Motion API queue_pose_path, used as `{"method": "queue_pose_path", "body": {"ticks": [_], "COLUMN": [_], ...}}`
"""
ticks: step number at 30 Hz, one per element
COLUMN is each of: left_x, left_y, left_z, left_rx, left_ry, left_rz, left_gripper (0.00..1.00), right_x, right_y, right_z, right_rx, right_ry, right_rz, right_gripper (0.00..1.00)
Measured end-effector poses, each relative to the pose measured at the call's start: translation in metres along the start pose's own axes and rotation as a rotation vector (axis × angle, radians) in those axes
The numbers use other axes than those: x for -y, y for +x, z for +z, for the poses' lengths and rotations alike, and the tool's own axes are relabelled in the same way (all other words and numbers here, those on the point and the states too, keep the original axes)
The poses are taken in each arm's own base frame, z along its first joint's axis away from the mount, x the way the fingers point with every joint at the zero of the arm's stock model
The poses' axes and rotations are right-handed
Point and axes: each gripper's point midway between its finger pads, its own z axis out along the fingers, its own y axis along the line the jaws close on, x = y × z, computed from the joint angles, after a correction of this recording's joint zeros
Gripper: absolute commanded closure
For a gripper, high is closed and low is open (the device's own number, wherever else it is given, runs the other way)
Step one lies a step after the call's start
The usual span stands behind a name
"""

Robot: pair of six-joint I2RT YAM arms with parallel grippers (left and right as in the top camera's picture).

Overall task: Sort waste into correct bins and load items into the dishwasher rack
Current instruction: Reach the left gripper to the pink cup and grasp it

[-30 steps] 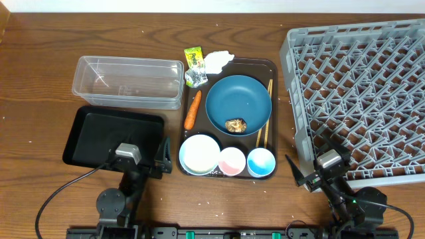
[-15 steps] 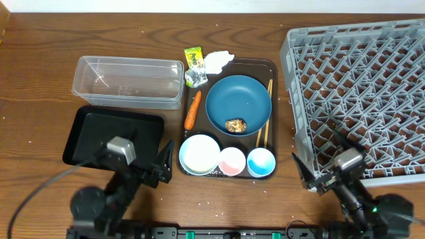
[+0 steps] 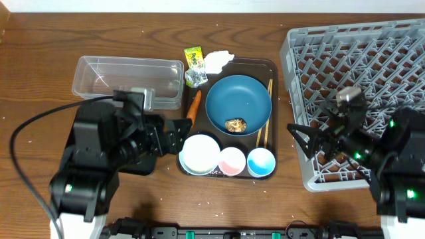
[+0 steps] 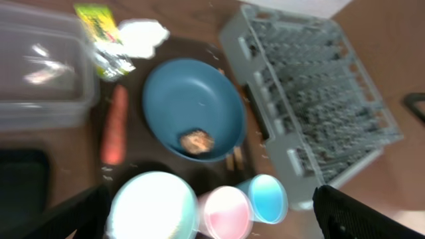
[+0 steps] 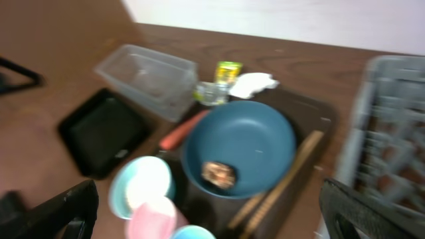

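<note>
Sorting is not yet begun: left tool (image 3: pixel 174 135) and right tool (image 3: pixel 303 141) are both released, empty. Next, the left likely needs to drop onto the white bowl, at its 4 o'clock.

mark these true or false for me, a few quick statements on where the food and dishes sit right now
1. The brown food lump lies inside the dark-blue dish. True.
2. The carrot is in the clear tub. False: it lies on the brown serving tray, just left of the dish.
3. The pink cup stands between the white bowl and the light-blue cup. True.
4. The chopsticks are already in the dishwasher rack. False: they lie on the serving tray, along the right side of the dish.
</note>
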Motion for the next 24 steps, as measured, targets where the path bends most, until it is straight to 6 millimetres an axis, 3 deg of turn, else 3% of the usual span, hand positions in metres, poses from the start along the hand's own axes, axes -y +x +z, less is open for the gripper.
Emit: {"method": "queue_pose_path", "body": {"ticks": [6, 13, 17, 24], "left_x": [0.017, 0.013, 0.015, 0.009], "left_y": [0.013, 0.063, 0.08, 0.12], "left_z": [0.015, 0.024, 0.042, 0.089], "left_rx": [-0.099, -0.265, -0.325, -0.478], "left_ry": [0.109, -0.051, -0.135, -0.276], "left_rz": [-0.03, 0.064, 0.128, 0.205], "left_gripper": [0.02, 0.01, 0.07, 0.23], "right_x": [0.001, 0.056, 0.08, 0.093], "right_y": [0.009, 0.052, 0.064, 0.066], "right_z": [0.014, 0.009, -0.002, -0.009], "right_rx": [-0.06, -0.201, -0.218, -0.203], "right_ry": [-0.078, 0.271, 0.443, 0.54], "right_rz": [0.102, 0.371, 0.449, 0.497], "right_gripper": [0.01, 0.01, 0.01, 0.01]}}
